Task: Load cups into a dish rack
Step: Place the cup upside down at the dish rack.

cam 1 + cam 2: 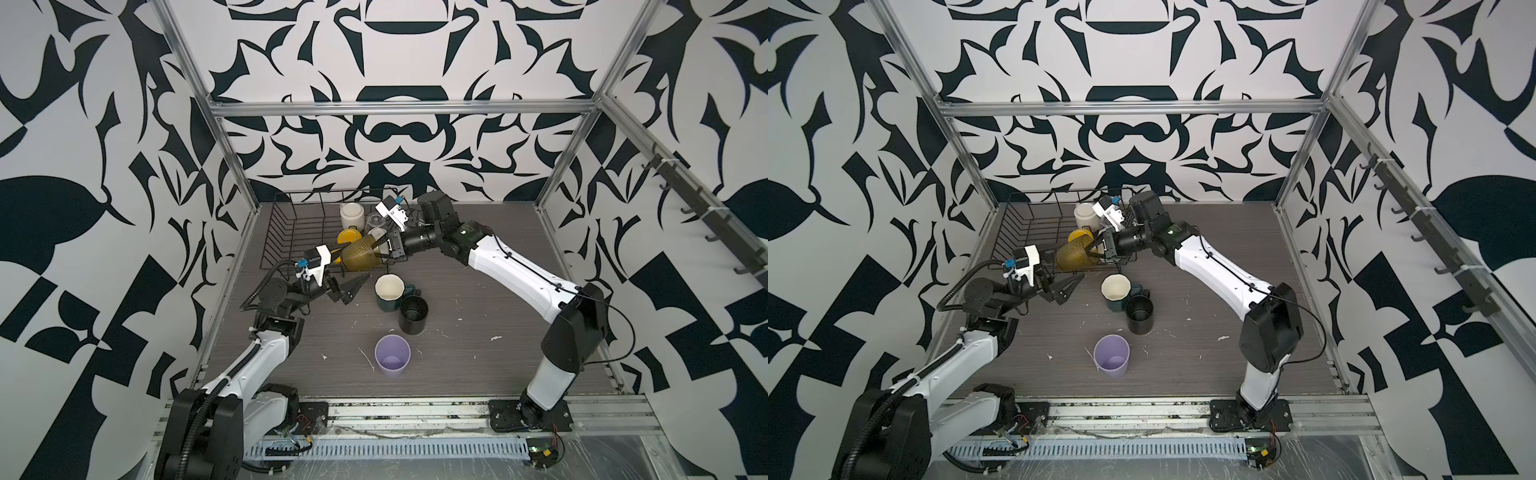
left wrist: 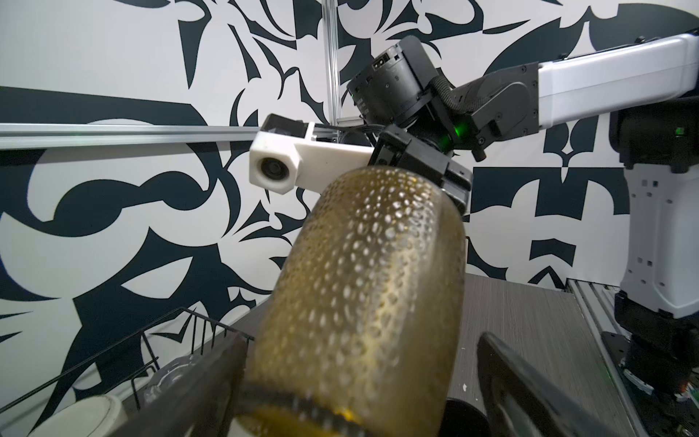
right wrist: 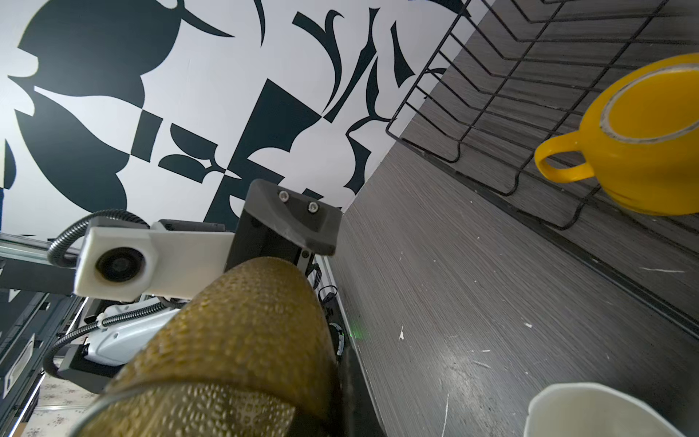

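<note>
Amber-brown glass (image 1: 360,257), dimpled, stiff and probably breakable, is pinched at its rim by my clenched right hand (image 1: 380,248), my released left hand (image 1: 347,273) flanking its base.

The dimpled amber glass (image 2: 359,295) fills the middle, between the wide-spread jaws of the left gripper (image 2: 363,393).

Grey tbl (image 1: 478,353) (scuffed): rack (image 1: 286,237), cups (image 1: 392,356)

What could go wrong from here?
The right gripper pinches only the amber glass at its rim, tilted over the rack edge: it may slip. The open left gripper sits close beside the glass and could knock it. The yellow mug in the rack lies right by it: lowering could clash.
</note>
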You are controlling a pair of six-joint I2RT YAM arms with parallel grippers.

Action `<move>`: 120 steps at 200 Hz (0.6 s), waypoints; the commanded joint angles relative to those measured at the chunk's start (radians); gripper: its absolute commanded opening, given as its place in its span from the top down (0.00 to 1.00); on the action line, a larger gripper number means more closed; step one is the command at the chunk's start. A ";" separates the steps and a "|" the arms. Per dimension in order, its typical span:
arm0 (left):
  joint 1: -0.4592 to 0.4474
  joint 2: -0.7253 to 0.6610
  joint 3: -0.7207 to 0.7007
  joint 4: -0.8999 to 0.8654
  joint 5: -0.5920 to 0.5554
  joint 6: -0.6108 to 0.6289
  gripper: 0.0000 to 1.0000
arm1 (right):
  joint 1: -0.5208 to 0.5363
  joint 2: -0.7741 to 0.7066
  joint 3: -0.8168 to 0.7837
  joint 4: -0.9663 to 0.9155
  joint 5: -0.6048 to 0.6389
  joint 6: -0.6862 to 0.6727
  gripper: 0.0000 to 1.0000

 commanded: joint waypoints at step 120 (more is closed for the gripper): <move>-0.002 0.009 0.048 0.054 0.003 -0.055 0.20 | 0.015 0.012 -0.006 0.093 -0.027 0.051 1.00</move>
